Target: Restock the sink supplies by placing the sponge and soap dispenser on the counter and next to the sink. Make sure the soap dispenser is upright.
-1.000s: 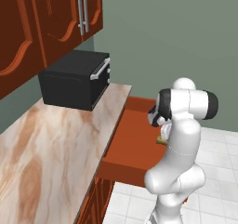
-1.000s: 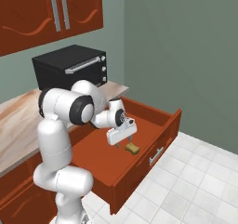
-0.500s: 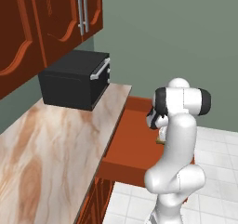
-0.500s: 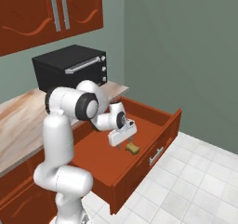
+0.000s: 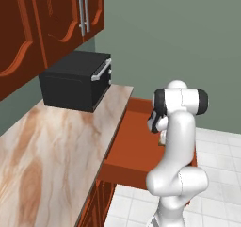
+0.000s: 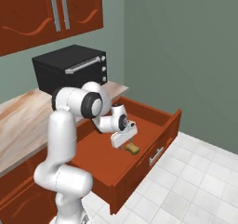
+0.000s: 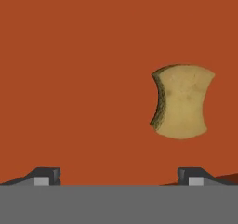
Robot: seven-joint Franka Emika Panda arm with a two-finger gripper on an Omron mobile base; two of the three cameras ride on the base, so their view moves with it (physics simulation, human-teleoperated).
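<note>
Now the gripper (image 7: 118, 177) hangs over the pulled-out wooden drawer (image 6: 139, 160), fingers spread wide apart with nothing between them. In the hand view the two dark fingertips (image 7: 45, 175) sit at the lower left and lower right, and the sponge (image 7: 182, 101) lies flat on the red-brown drawer floor at right of centre, above the right-hand tip and not touching it. In the right base view, the sponge (image 6: 132, 148) shows at centre frame, just beneath the gripper (image 6: 124, 139). The counter (image 5: 52, 150) fills the lower left of the left base view, the black microwave (image 5: 77, 80) standing at its far end.
</note>
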